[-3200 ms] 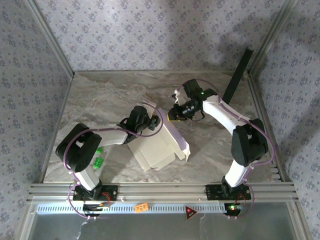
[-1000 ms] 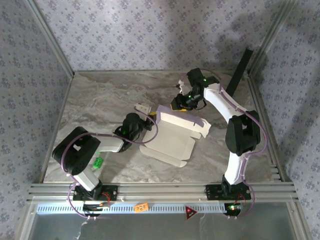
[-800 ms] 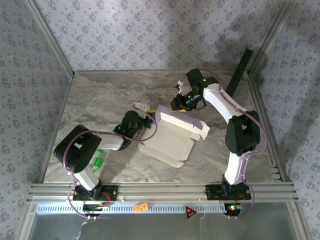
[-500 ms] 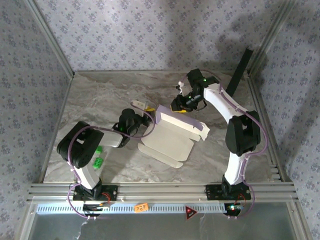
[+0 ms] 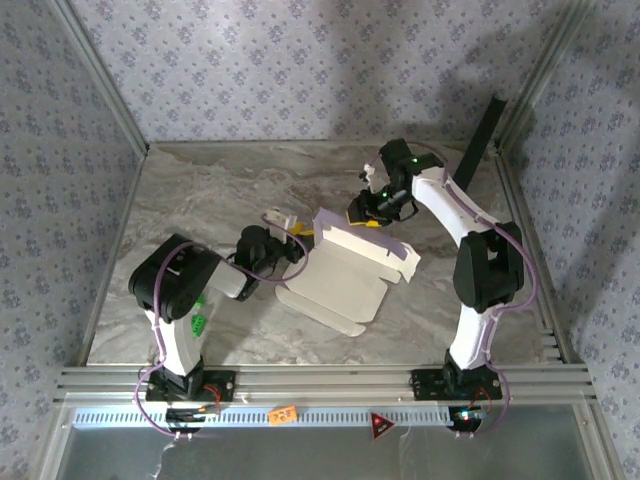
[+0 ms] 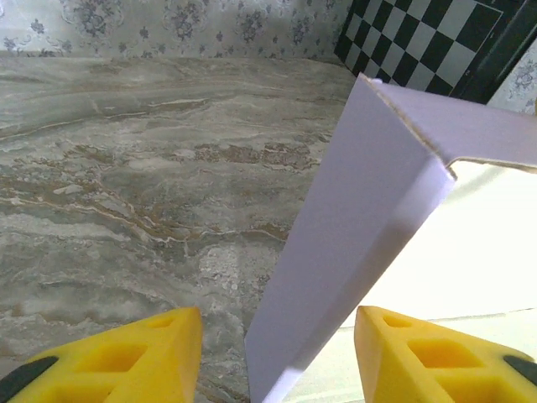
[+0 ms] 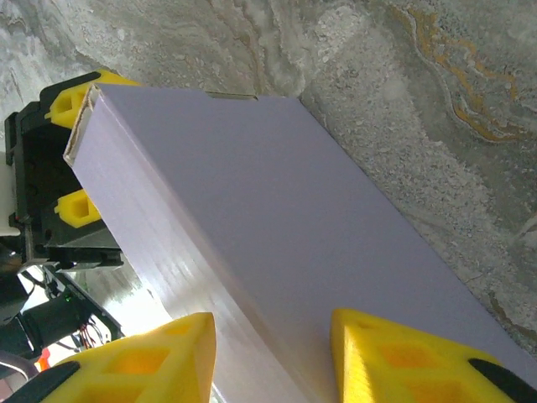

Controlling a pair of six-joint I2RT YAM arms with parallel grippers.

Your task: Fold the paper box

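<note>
Judging by the way it sits, the paper box (image 5: 340, 275) is light, thin card. It will hold a crease but buckle if I press it mid-panel. It lies near the middle of the table (image 5: 190, 200), a little toward 3 o'clock, with its pale inner face up. One long wall (image 6: 361, 210) along its 12 o'clock side is raised and shows lavender. The small flaps at the 6 o'clock edge lie flat on the marble.

My left gripper (image 5: 288, 232) is at the 9 o'clock end of that wall. In its wrist view the yellow fingers (image 6: 126, 357) are spread, with the wall's corner standing between them and a gap on each side. So it is released, straddling the card and not pinching it. The right gripper (image 7: 270, 357) is at about 12 o'clock on the box, above the same wall. Its fingers are also parted, one on either side of the fold ridge, so nothing is clamped there either.

I'd expect the lavender face to be smooth and a bit slick against the pads, so a shallow pinch could slide off. The best hold looks to be close to a score line or a corner, where the card is stiffest. Each gripper should work near its own end of the wall so the panel turns as one piece and doesn't twist. With so little weight, the whole sheet may skate across the marble when pushed. One side should probably pin it while the other folds.
</note>
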